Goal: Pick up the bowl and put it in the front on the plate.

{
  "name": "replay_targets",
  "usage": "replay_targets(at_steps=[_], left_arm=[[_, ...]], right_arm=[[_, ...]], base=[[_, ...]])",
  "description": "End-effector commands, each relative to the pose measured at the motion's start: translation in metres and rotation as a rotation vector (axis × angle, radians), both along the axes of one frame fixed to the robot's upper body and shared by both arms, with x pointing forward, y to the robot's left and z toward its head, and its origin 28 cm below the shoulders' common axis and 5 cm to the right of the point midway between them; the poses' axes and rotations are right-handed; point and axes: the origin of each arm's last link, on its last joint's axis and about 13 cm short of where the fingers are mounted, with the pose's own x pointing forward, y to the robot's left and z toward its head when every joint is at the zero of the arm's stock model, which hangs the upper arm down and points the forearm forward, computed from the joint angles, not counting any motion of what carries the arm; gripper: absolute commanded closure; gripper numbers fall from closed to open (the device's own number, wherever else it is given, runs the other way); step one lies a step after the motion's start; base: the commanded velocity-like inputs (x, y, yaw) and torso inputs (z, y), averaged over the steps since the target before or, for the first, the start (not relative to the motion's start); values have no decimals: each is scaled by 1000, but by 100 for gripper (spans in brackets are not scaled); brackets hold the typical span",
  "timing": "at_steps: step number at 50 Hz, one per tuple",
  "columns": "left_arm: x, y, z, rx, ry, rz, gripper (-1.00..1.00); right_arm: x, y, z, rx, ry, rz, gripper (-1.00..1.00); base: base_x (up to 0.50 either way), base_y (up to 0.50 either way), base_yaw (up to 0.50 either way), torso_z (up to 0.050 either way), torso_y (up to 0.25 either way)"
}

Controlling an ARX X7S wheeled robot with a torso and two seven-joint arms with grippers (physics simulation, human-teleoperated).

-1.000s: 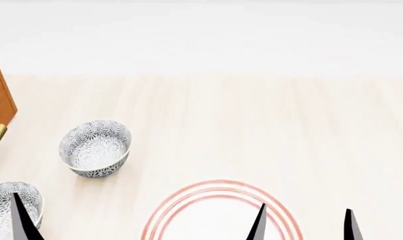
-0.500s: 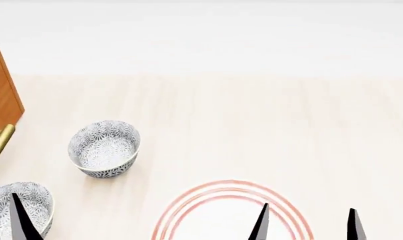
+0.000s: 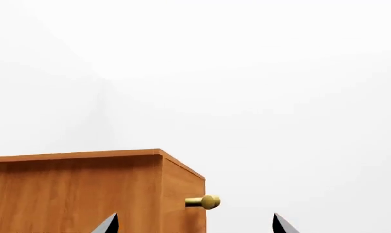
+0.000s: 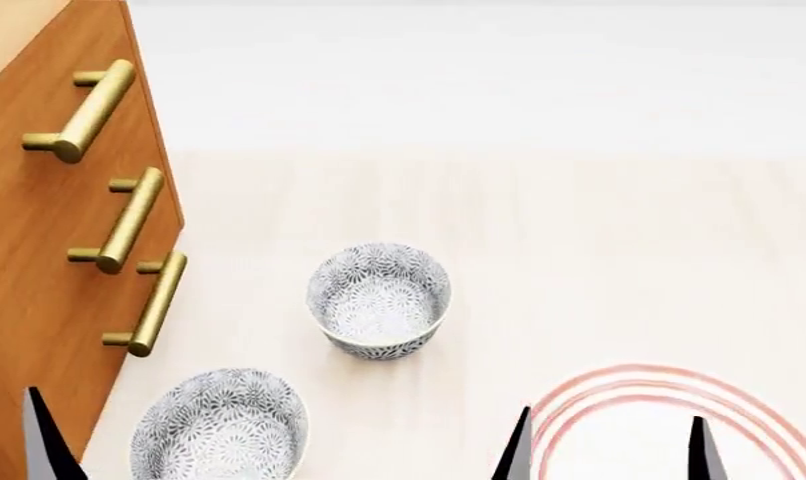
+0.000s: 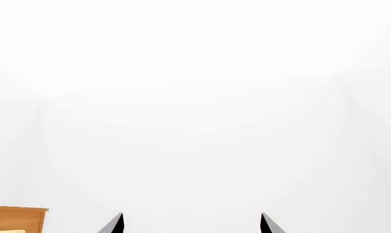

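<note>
- While the two bowls, the plate and the cabinet all sit further toward 3 o'clock in the head view than half a second ago, the dark fingertips stand at almost the same spots at the lower edge, so it is the view that has turned
- The wooden cabinet [image 4: 56,250] was only a thin strip at the 9 o'clock edge; it now fills that side and shows three brass handles [image 4: 126,220]
- The plate [image 4: 670,395], white with three thin red rings, has gone from 6 o'clock to 5 o'clock and is cut by the lower edge
- The bowl [image 4: 379,298] stands upright on the pale wooden table [image 4: 577,250], just left of the centre, at 10 o'clock from the plate and apart from it
- It is small, round and deep, white with a dense grey-blue flower pattern inside and outside
- A second bowl [image 4: 219,428] of the same look is at 7 o'clock from it, near the cabinet
- The left gripper [image 3: 194,225] has its fingers spread wide, with nothing between them
- The right gripper [image 4: 606,450] is also spread wide and holds nothing; its tips are over the plate
</note>
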Motion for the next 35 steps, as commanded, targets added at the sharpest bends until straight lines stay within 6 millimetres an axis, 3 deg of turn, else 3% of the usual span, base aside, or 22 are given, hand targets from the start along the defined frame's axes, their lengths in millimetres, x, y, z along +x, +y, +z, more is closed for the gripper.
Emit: replay_targets(at_steps=[1,14,32,35], left_arm=[[0,-1,-1,2,8,-9,-100],[0,-1,-3,29,29,3,-100],[0,-2,-2,28,27,4,-100],[0,-2,-2,24,18,0,-100]], right_arm=[[1,-1,-1,-1,14,-5,-100],[1,-1,-2,2,19,-7,-100],[0,-1,-2,2,21,-5,-100],[1,-1,-2,2,21,-5,-100]], base=[[0,0,0,0,0],[0,0,0,0,-7],[0,0,0,0,-247],[0,0,0,0,0]])
